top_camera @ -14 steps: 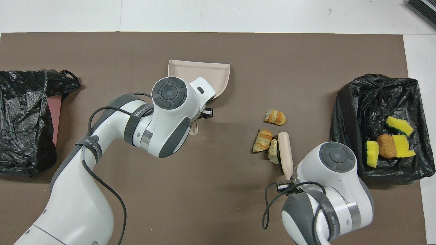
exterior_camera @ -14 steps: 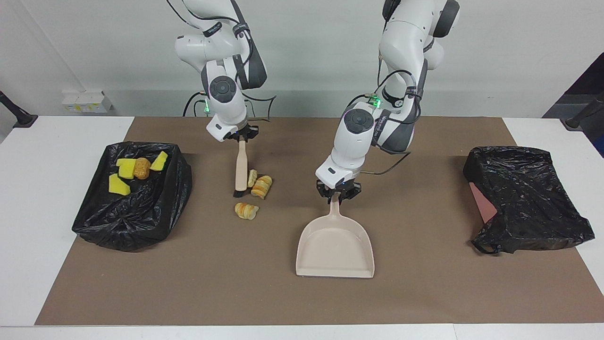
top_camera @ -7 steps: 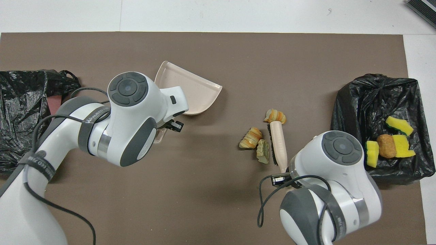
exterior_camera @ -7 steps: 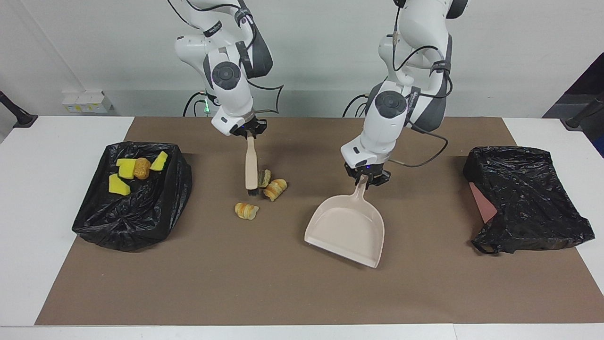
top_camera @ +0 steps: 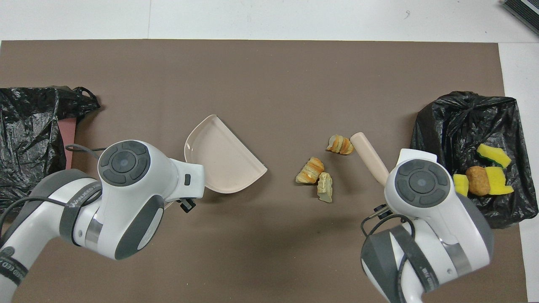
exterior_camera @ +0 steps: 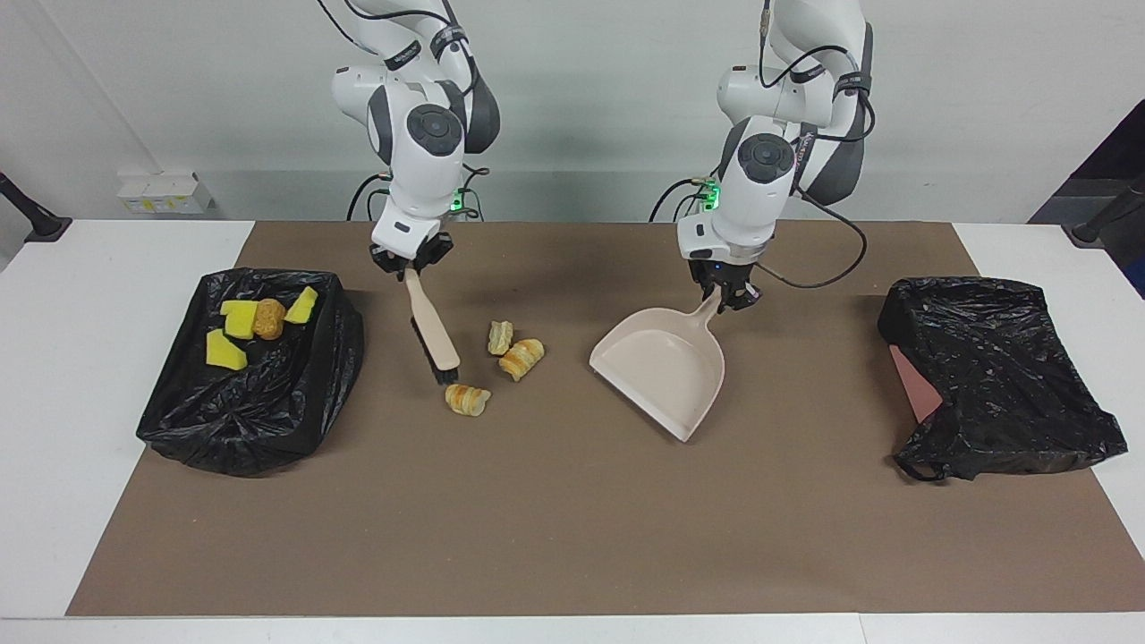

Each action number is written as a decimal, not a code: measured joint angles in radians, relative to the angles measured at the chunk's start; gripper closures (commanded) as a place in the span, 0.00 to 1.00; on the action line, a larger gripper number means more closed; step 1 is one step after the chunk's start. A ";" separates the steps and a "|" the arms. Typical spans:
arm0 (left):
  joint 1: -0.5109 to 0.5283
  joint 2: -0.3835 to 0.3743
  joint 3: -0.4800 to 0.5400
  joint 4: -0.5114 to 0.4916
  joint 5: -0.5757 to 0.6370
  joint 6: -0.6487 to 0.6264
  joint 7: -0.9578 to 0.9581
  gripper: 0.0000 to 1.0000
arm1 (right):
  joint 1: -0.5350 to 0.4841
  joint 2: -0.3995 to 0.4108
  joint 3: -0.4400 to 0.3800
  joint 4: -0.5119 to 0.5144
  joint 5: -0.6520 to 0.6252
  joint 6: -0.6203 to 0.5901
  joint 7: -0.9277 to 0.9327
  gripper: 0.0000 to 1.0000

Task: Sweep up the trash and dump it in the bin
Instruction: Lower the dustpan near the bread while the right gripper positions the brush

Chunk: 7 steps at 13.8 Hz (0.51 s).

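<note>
R gripper (exterior_camera: 411, 262) is clamped on the brush (exterior_camera: 432, 333) handle; brush slants, bristle end down by one striped bread piece (exterior_camera: 468, 399). Two more pieces (exterior_camera: 521, 358) lie between brush & dustpan (exterior_camera: 664, 368), long axes slanting across the mat. L gripper (exterior_camera: 729, 296) grips dustpan handle, mouth aimed toward the pieces. Sponge bits + brown lump (exterior_camera: 267, 317) sit in the bin (exterior_camera: 295, 394) at R arm's end

The facing view looked down from high across the table toward the 2 arms. The overhead view looked steeply down from above the arms' end. Both shared the flat brown rectangular table mat (exterior_camera: 572, 537) (top_camera: 269, 75), turned half around.
</note>
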 measured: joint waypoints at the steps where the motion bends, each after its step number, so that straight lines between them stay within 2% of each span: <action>1: 0.000 -0.008 -0.001 -0.012 0.000 -0.006 0.052 1.00 | -0.022 0.030 -0.001 0.022 -0.020 0.014 -0.025 1.00; 4: -0.001 -0.015 -0.005 -0.018 0.000 -0.032 0.160 1.00 | -0.038 0.161 -0.001 0.119 -0.087 0.020 -0.033 1.00; 7: -0.019 -0.013 -0.015 -0.019 0.000 -0.030 0.180 1.00 | -0.034 0.226 0.002 0.151 -0.093 0.018 0.006 1.00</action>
